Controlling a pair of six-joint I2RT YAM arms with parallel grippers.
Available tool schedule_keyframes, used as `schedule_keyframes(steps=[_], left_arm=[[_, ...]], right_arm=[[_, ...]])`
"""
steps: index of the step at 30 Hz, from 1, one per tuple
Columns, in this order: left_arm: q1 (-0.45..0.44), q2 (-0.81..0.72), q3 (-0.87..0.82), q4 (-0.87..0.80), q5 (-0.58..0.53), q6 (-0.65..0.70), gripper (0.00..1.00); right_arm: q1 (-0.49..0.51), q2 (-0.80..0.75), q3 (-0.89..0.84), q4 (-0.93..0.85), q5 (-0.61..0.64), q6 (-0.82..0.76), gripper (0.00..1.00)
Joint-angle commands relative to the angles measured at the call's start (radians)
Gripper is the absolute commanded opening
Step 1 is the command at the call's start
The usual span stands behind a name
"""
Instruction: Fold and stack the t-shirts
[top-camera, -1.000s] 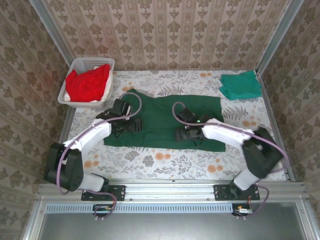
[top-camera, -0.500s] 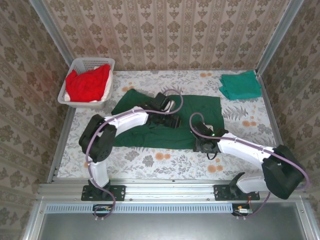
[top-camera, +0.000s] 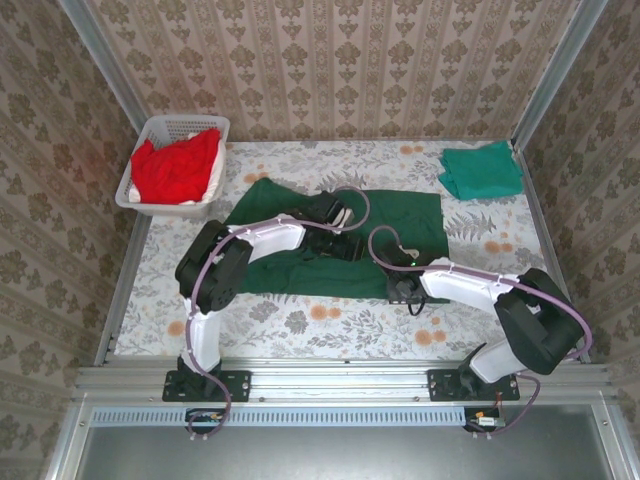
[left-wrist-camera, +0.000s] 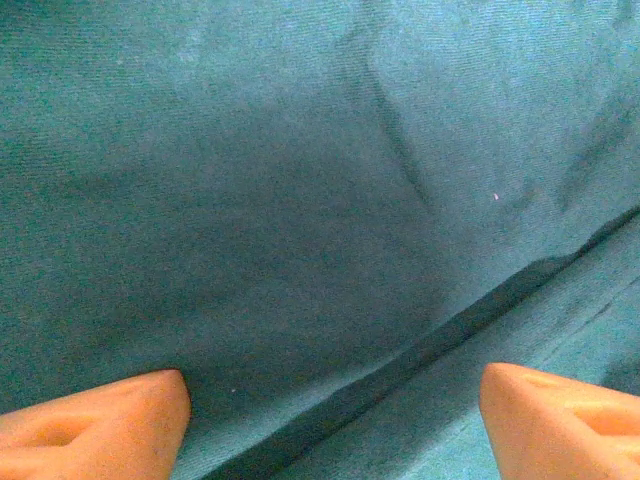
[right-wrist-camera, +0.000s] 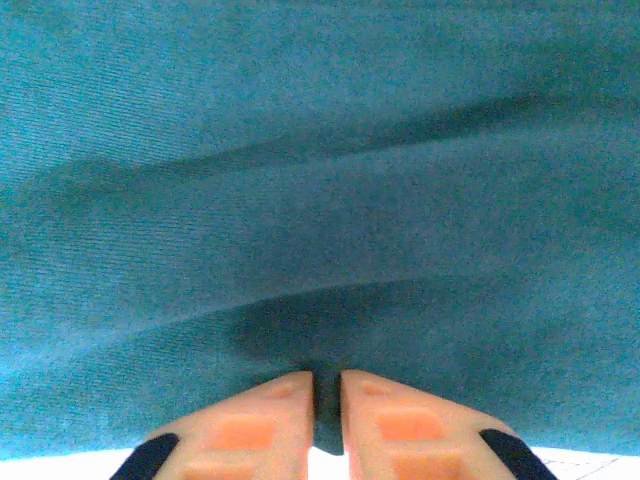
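Pinching green t-shirt (top-camera: 410, 215), right pincer (right-wrist-camera: 325, 382)

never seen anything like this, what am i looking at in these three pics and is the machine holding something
These are two robot arms bolted to the near edge of a table. The wide picture comes from a fixed camera above and behind them. The two close-ups come from a small camera on each arm's wrist, so the orange fingers at the bottom are that arm's own. On the table a dark green t-shirt lies spread out, with a folded teal t-shirt at the far right corner. At the far left, a white basket holds red t-shirts. The left tool is open over the middle of the dark green t-shirt, holding nothing. The right tool is shut on that shirt's near edge, pinching the cloth.
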Motion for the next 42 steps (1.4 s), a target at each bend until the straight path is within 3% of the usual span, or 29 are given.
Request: schedule_keyframes(steps=[1,5,14,19,24,31,35,39,42], left_arm=[[0.021,0.046,0.001,-0.014,-0.005,-0.011,0.79],[0.025,0.062,0.005,-0.017,-0.003,-0.010,0.79],[0.041,0.070,0.001,-0.021,-0.003,-0.016,0.79],[0.045,0.081,0.004,-0.023,0.000,-0.016,0.79],[0.056,0.094,0.008,-0.025,0.004,-0.018,0.79],[0.065,0.104,0.007,-0.031,0.006,-0.011,0.79],[0.072,0.081,-0.001,-0.048,0.003,-0.003,0.78],[0.080,0.011,-0.005,-0.088,-0.023,0.014,0.79],[0.090,-0.047,0.014,-0.136,-0.051,0.028,0.81]], right_arm=[[0.006,-0.059,0.011,-0.042,0.011,-0.025,0.12],[0.013,-0.133,-0.005,-0.061,-0.006,-0.049,0.00],[0.015,-0.097,0.036,-0.061,-0.020,-0.072,0.00],[0.042,-0.219,-0.037,-0.069,-0.036,-0.072,0.00],[0.042,-0.340,-0.141,-0.079,-0.132,-0.019,0.00],[0.041,-0.222,-0.128,-0.143,-0.119,0.013,0.00],[0.042,-0.193,-0.077,-0.159,-0.146,-0.003,0.29],[0.036,-0.264,0.001,-0.204,-0.101,-0.012,0.44],[-0.025,-0.270,0.004,-0.169,-0.097,-0.022,0.48]])
